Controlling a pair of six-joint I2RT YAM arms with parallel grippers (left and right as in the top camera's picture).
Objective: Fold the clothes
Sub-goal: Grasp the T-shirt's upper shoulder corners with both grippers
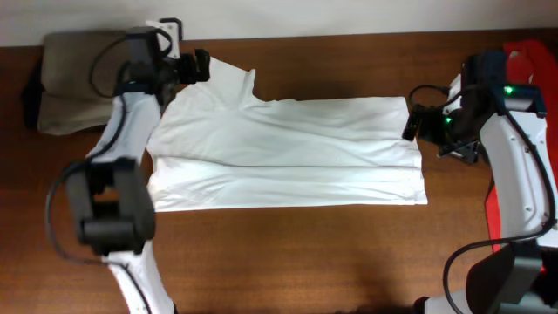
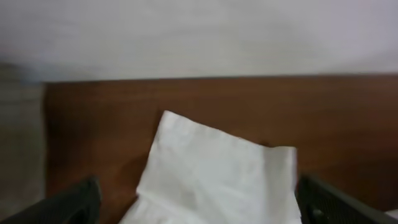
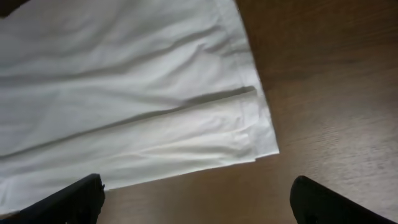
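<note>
Dark wooden table [image 1: 288, 253] fills the overhead frame. On it the white shirt [image 1: 288, 153] lies flat across the middle, long axis left to right, from upper left to right of centre. The fabric is thin and plain, with light wrinkles. A straight line runs the full length of the shirt, and the lower band below it looks like a folded-over second layer. One short sleeve [image 2: 211, 168] sticks out toward the upper left of the overhead frame, flat on the wood. The hem end is at the right: my right wrist view shows the stitched hem [image 3: 239, 46] and the corner of the folded layer just inside it.

A khaki garment [image 1: 70, 83] sits bunched in the upper left corner, apart from the shirt. A red garment [image 1: 527, 52] is at the right edge, partly behind my right arm.

My left claw [image 1: 199, 66] is over the sleeve. Its fingers [image 2: 68, 205] are spread wide at the bottom corners of the wrist view, gripping nothing. My right claw [image 1: 410, 124] is at the hem end, fingers [image 3: 68, 199] likewise wide apart, nothing held.
</note>
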